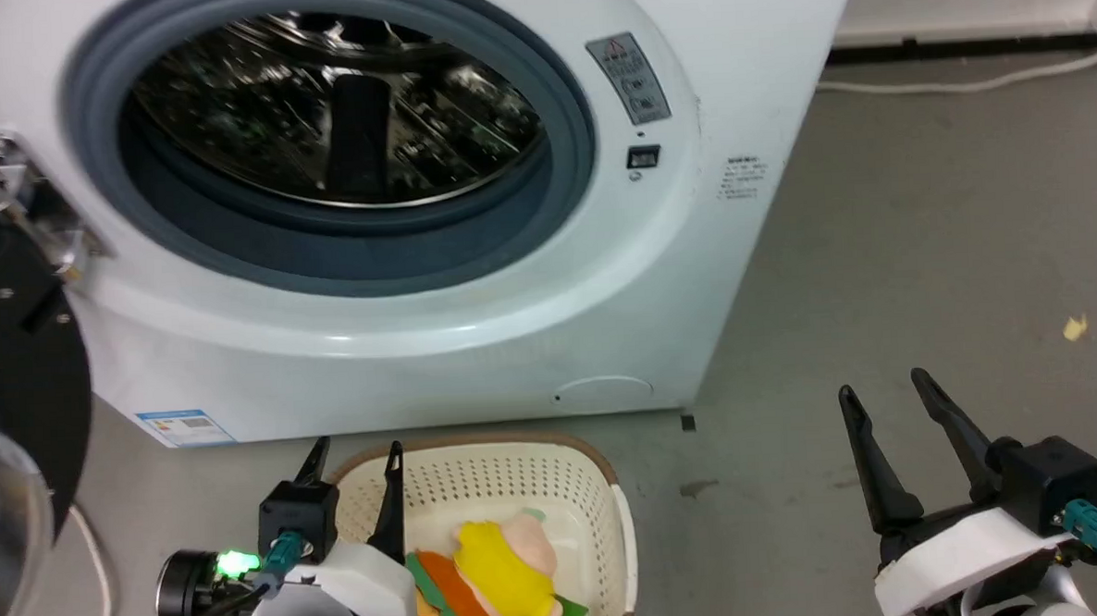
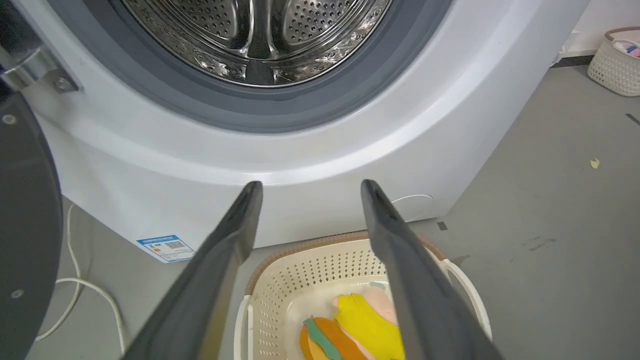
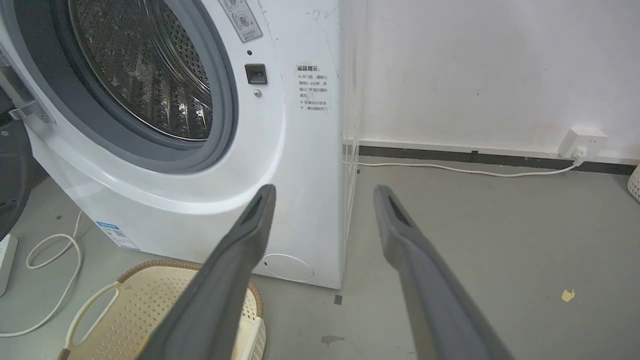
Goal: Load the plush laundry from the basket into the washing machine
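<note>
My left pincer is hovering released over the basket, where the plush laundry is lying; I am planning to straddle its yellow middle, avoiding the rim. My right pincer is idling released.

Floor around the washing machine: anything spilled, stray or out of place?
Minor only: a small yellowish scrap lies on the floor right of the washing machine, and a dark smudge marks it beside the basket.
</note>
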Tool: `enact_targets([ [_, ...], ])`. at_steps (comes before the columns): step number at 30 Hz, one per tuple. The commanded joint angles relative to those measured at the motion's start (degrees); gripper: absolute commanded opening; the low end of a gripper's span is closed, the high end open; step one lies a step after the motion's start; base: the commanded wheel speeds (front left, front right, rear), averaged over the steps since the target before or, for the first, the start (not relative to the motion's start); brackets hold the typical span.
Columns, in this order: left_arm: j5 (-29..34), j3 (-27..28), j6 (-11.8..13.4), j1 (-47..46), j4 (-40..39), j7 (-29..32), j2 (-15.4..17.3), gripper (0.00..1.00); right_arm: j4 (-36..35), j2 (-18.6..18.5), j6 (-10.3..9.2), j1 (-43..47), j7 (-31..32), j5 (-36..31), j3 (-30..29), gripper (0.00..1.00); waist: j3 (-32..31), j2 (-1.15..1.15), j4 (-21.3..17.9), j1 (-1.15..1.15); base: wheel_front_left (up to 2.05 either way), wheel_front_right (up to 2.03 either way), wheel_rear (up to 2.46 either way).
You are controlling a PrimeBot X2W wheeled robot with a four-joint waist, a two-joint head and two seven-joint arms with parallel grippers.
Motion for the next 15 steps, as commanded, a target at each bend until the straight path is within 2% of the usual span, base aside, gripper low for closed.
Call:
enact_targets([
  [1,-0.21,-0.27,-0.14,-1.07,0.75,-0.06,0.45,1.00,-0.27,-0.03,-0.02,-1.01,-0.50,0.57,0.04,1.00,1.11,0.00,-0.85,-0.01,0.00,0.00,0.00],
  [15,-0.61,-2.31,-1.33,-6.71,11.07,1.71,3.13,1.00,-0.73,-0.04,-0.02,-3.38,-2.17,4.70,0.39,1.00,8.40,0.00,-5.16,-0.01,0.00,0.00,0.00],
])
